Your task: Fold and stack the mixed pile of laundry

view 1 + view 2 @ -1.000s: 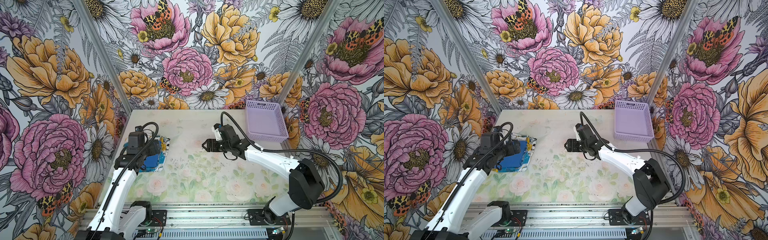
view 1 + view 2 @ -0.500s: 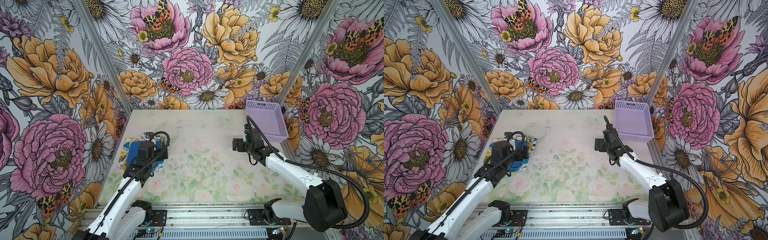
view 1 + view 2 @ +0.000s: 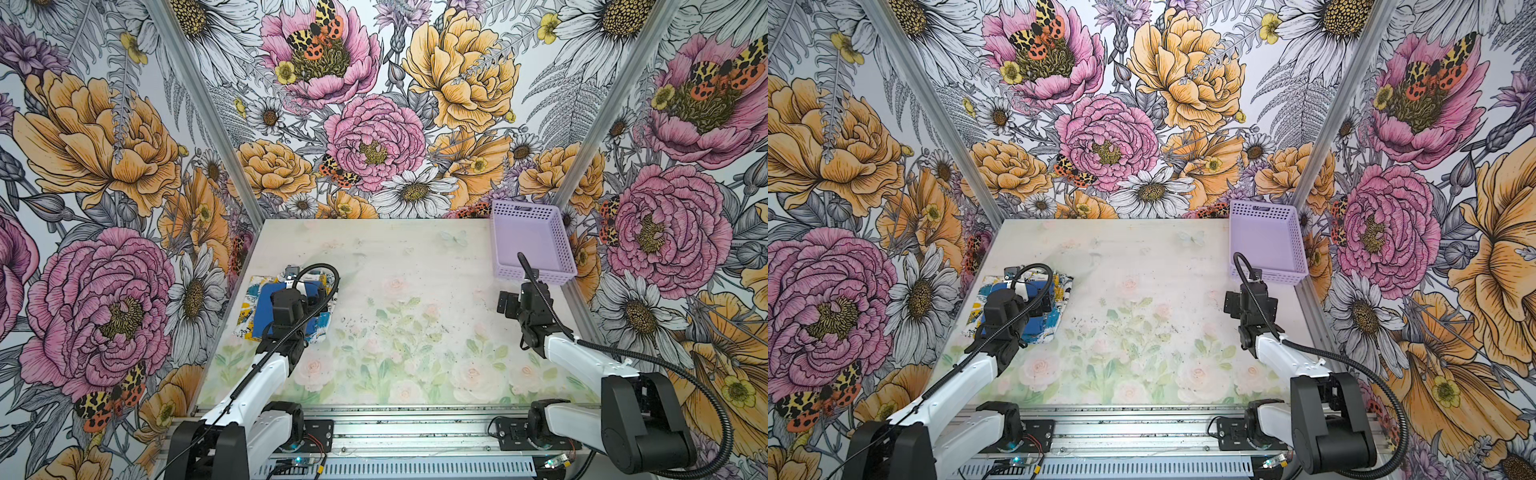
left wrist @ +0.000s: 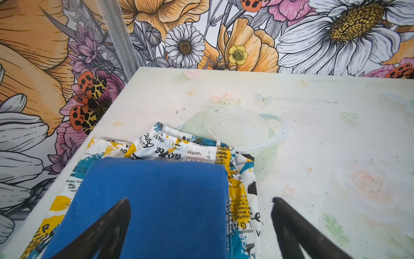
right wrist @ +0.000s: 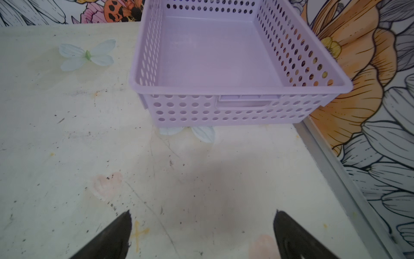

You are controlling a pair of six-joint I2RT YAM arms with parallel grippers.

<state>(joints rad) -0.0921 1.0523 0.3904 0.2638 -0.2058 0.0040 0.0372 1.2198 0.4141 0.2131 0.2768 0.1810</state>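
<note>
The mixed laundry pile lies on the left of the table in both top views. The royal blue T-shirt (image 3: 262, 309) (image 4: 161, 192) lies folded flat on the white newspaper-print garment (image 3: 245, 320) (image 4: 186, 148). That garment's yellow and blue edges stick out around it. My left gripper (image 3: 307, 293) (image 4: 200, 199) hangs open just above the stack's near right part, one finger over the blue cloth and one over bare table, holding nothing. Over bare table at the right, short of the basket, my right gripper (image 3: 525, 293) (image 5: 202, 212) is open and empty.
An empty lavender perforated basket (image 3: 534, 276) (image 5: 224, 89) stands at the table's back right corner against the wall. Floral walls close in the table (image 3: 415, 291) on the left, back and right. A metal rail runs along the right edge (image 5: 336, 168).
My right gripper has swung from the table's middle to the right side near the basket, its jaws widening. My left arm has stayed over the stack.
</note>
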